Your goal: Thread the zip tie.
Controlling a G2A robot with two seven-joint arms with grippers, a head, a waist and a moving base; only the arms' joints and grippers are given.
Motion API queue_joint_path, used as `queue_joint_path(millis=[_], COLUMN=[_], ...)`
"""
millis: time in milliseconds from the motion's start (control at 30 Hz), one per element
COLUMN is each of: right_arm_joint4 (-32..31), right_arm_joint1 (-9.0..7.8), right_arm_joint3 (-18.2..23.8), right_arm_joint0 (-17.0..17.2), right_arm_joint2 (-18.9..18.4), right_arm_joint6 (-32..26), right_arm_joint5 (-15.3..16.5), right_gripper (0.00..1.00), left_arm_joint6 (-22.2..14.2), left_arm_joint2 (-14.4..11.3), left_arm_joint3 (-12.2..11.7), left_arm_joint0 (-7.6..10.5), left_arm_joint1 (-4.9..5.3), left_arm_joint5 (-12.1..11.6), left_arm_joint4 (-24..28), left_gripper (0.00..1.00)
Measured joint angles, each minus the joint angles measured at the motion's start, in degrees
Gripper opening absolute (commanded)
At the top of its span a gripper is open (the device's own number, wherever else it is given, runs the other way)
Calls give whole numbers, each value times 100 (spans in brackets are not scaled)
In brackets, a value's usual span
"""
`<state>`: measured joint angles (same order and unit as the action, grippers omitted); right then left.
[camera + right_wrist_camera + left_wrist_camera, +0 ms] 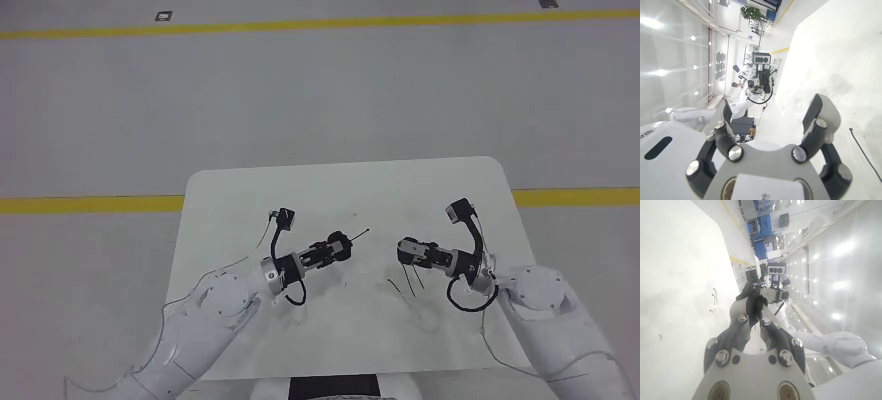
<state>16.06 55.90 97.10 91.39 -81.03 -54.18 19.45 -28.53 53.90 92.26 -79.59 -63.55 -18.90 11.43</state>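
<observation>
You're pinching a zip tie in the closed left gripper, tip sticking out. Right gripper is hanging open, with spare ties lying on the table nearby.

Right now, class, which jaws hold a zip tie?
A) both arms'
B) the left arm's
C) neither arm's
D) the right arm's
B: the left gripper has its jaws shut on a black zip tie whose tail sticks out past them, while the right gripper has its jaws wide open and empty.
</observation>
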Motion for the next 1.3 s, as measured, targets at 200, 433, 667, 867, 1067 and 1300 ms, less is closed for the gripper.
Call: queue_joint_path(millis=[200,433,667,867,1067,1300], right_arm_joint4=[405,944,1584,1570,2143,2378], right_arm_joint1=[32,143,272,271,318,320], right_arm_joint3=[-315,-758,-1005,-999,-1326,-1638], right_arm_joint0=[-247,-513,-663,-659,-861,-1262], right_arm_joint2=[92,19,74,75,581,1186], right_arm_joint6=[-588,-1690,-2633,-2543,-2548,-2547], right_arm_joint5=[3,3,3,2,5,3], right_gripper=[100,100,100,100,100,100], left_arm_joint6=[-640,-1630,-2130,-2128,-2049,-2428], left_arm_joint2=[46,318,317,316,243,196], left_arm_joint3=[-142,-346,-450,-449,-412,-441], left_arm_joint0=[10,-23,-2,-1,-15,28], left_arm_joint1=[26,103,122,122,114,121], left_arm_joint5=[315,208,127,126,304,466], left_arm_joint4=[726,1715,2056,2054,2063,2434], left_gripper=[0,0,0,0,0,0])
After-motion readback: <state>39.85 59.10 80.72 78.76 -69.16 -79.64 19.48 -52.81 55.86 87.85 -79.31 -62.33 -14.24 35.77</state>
